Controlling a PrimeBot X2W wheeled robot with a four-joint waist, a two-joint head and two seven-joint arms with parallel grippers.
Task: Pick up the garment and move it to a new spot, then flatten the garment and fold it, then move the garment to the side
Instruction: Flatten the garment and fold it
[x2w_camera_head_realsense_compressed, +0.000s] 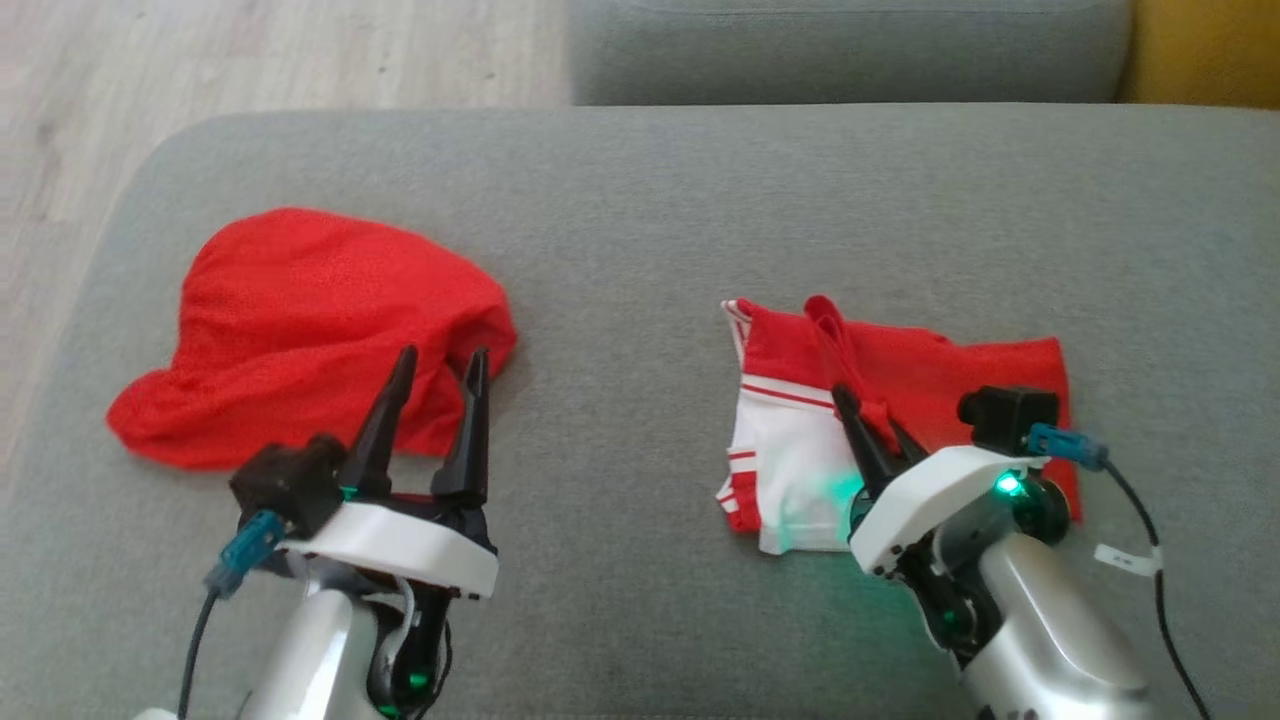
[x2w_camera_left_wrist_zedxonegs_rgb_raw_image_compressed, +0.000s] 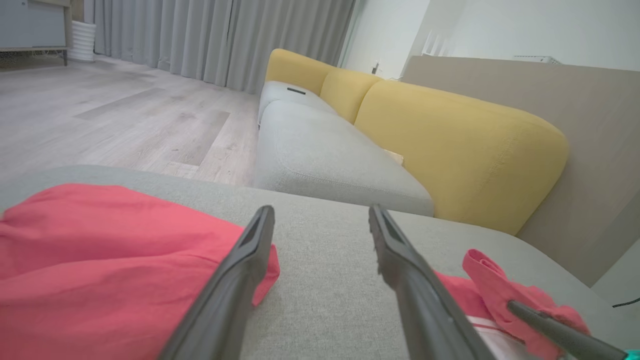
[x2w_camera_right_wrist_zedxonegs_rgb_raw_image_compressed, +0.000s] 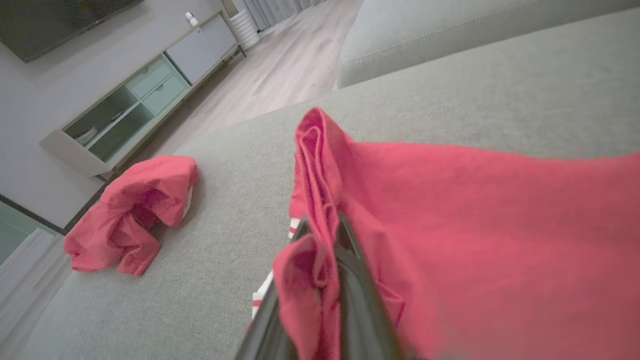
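- Now, nearest the robot, the left claw (x2w_camera_head_realsense_compressed: 443, 353) hangs spread and empty at the near edge of a crumpled red mesh garment (x2w_camera_head_realsense_compressed: 300, 310).
- To its right, the right claw (x2w_camera_head_realsense_compressed: 868, 415) is pinching a raised red fold of the red-and-white garment (x2w_camera_head_realsense_compressed: 940, 365), which lies partly folded on the right of the grey cushion (x2w_camera_head_realsense_compressed: 640, 220).
- This looks like the folding step, or the grip for shifting it aside.
- The next move calls for letting go of that fold.

Silver forearms (x2w_camera_head_realsense_compressed: 1050, 640), white wrist shells (x2w_camera_head_realsense_compressed: 400, 545), black jaws, teal plugs (x2w_camera_head_realsense_compressed: 1065, 442).
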